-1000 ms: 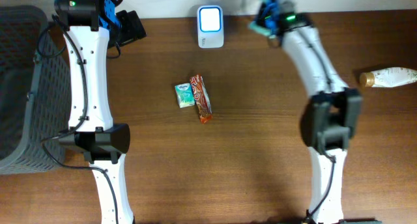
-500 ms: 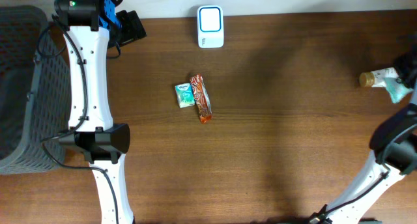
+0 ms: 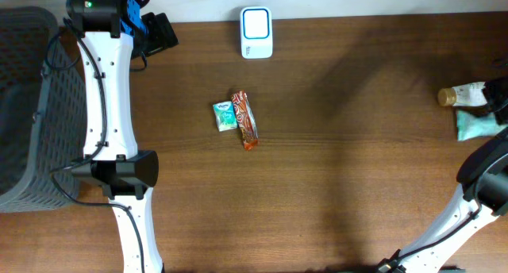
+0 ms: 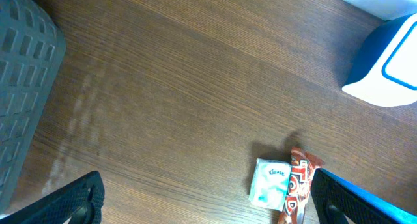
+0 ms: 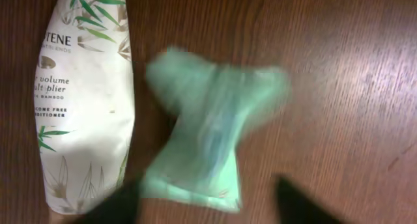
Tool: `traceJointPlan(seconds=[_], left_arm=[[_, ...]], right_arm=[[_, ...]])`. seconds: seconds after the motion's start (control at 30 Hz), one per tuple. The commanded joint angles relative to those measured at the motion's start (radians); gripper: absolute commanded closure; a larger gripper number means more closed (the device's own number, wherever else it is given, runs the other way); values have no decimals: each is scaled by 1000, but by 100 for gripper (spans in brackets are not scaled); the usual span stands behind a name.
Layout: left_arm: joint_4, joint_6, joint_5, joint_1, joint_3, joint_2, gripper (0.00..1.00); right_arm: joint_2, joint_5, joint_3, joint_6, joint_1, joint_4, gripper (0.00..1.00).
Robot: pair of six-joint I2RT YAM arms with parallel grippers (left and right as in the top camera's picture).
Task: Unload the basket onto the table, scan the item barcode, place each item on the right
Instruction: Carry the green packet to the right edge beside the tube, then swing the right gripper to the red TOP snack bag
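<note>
A mint-green pouch (image 5: 208,133) lies blurred on the wood beside a white bottle (image 5: 85,100). My right gripper (image 5: 208,208) hangs over it, open; its dark fingers (image 5: 303,201) stand wide apart at the pouch's near end. From overhead the pouch (image 3: 476,126) and bottle (image 3: 464,94) sit at the table's right edge. The white and blue scanner (image 3: 256,32) stands at the back centre. My left gripper (image 4: 208,208) is open and empty near the back left, its fingertips (image 4: 71,201) far apart.
A white tissue pack (image 3: 225,116) and a red-orange candy bar (image 3: 245,120) lie side by side mid-table, also seen as pack (image 4: 270,183) and bar (image 4: 296,188). A grey mesh basket (image 3: 24,106) stands at the left edge.
My right arm swung from beside the scanner to the table's right edge with the green pouch. Its jaws then opened, and the pouch now lies next to the bottle. The left arm stayed still.
</note>
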Motion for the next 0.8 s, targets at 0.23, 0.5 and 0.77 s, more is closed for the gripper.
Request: traceJointPlan(seconds=[0.23,0.5,0.77], left_arm=[[-1,2,-11,1,3,-5,1],[-1,2,-11,1,3,-5,1],[-1,2,-11,1,3,-5,1]], right_arm=[[-41,-230,44,-246,12,-16,1],[-195,-522,45,-437,124,-95,1],[-181,-716,19,-722,451,-204,1]])
